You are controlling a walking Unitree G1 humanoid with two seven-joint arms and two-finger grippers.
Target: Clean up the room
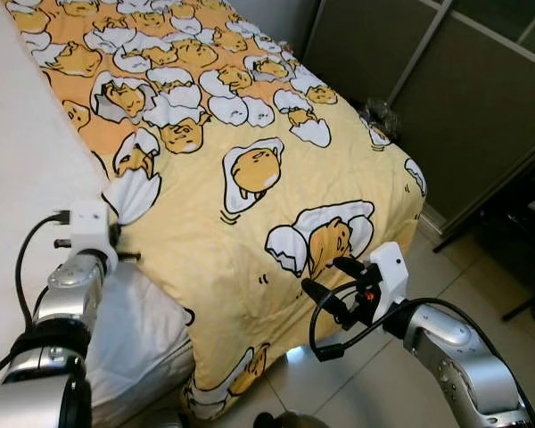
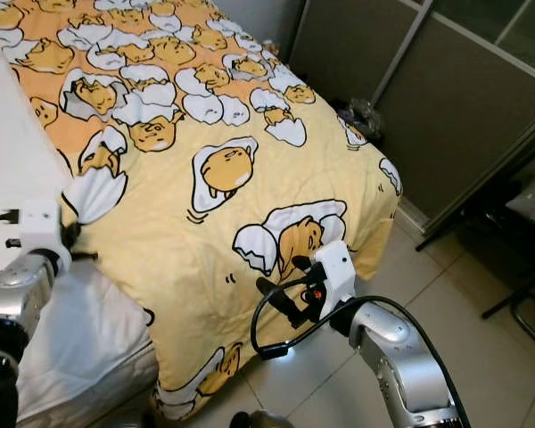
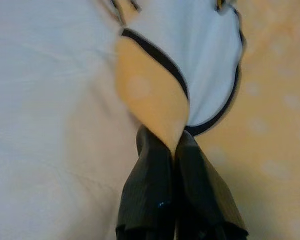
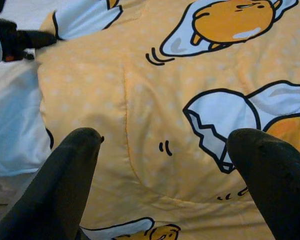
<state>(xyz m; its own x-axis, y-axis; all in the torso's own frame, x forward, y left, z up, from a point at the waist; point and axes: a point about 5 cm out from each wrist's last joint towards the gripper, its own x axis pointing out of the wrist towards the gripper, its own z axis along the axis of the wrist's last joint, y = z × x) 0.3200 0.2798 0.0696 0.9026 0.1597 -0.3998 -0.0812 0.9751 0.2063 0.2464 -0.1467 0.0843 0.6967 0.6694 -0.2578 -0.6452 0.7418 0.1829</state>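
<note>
On the bed, the soft, floppy quilt was pinched at its edge by the left gripper; the right gripper gaped wide by the hanging side.

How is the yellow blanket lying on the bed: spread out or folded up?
Spread out: the yellow blanket covers the bed, draping over its foot, with the left gripper pinching one edge.

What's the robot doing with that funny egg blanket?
It is making the bed. The left gripper has its jaws pinched shut on the edge of the yellow quilt printed with cartoon eggs, at the side where the white sheet shows. The right gripper hovers with jaws open at the quilt's foot end, which hangs over the bed toward the tiled floor.
</note>
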